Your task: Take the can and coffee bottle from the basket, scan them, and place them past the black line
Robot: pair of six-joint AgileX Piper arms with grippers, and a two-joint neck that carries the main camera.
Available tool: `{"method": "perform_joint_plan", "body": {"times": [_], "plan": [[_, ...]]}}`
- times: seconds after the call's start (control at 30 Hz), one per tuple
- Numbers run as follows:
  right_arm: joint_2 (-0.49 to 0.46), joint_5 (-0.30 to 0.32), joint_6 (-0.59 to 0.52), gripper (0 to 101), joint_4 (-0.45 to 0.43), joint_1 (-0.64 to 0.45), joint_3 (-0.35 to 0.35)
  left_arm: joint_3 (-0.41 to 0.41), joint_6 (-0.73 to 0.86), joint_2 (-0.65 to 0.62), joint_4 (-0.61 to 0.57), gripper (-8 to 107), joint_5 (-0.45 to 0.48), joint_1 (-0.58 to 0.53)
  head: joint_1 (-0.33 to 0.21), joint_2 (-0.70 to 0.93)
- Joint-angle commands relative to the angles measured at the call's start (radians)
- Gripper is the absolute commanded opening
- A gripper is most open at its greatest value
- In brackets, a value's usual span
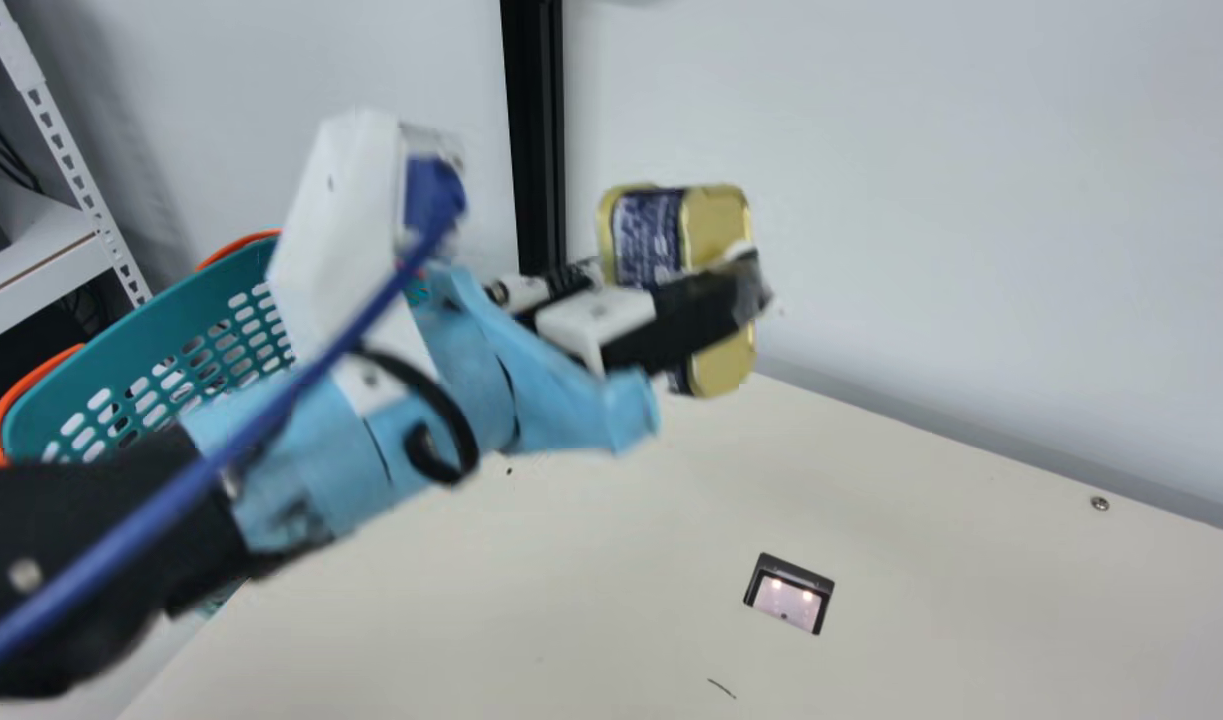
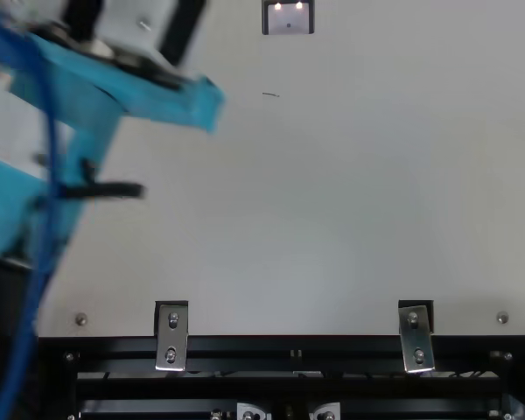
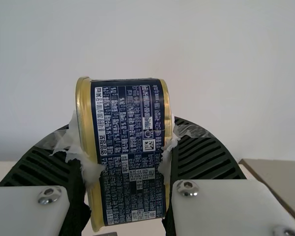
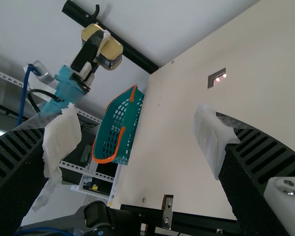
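Observation:
My left gripper (image 1: 686,305) holds the gold-and-navy can (image 1: 723,358) up above the table's far side in the main view. In the left wrist view the can (image 3: 132,147) is clamped between both ribbed fingers of that gripper (image 3: 127,162), its printed side facing the camera. The teal basket (image 1: 131,360) stands at the left, partly behind the left arm; its inside is mostly hidden. The scanner (image 1: 789,594) is set in the table, to the right of and below the can. In the right wrist view my right gripper (image 4: 130,147) is open, with a wide gap between its padded fingertips.
The cream table (image 1: 571,560) reaches back to a pale wall with a black post (image 1: 536,130). A white shelf frame (image 1: 66,150) stands behind the basket. Metal brackets (image 2: 171,336) sit along the table edge beside a black rail (image 2: 289,348).

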Motion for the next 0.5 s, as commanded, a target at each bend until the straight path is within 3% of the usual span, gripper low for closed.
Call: {"method": "perform_joint_plan", "body": {"times": [0.0,0.2,0.47], "plan": [[0.0,0.0,0.0,101,0.0,0.0,0.0,0.0,0.0,0.0,0.0,10,0.0,0.0,-0.027,0.003],[0.0,0.0,0.0,101,0.0,0.0,0.0,0.045,-0.07,0.015,0.118,10,-0.105,-0.039,-0.027,0.003],[0.0,0.0,0.0,101,0.0,0.0,0.0,0.047,-0.086,0.02,0.138,10,-0.1,-0.036,-0.027,0.003]]}}
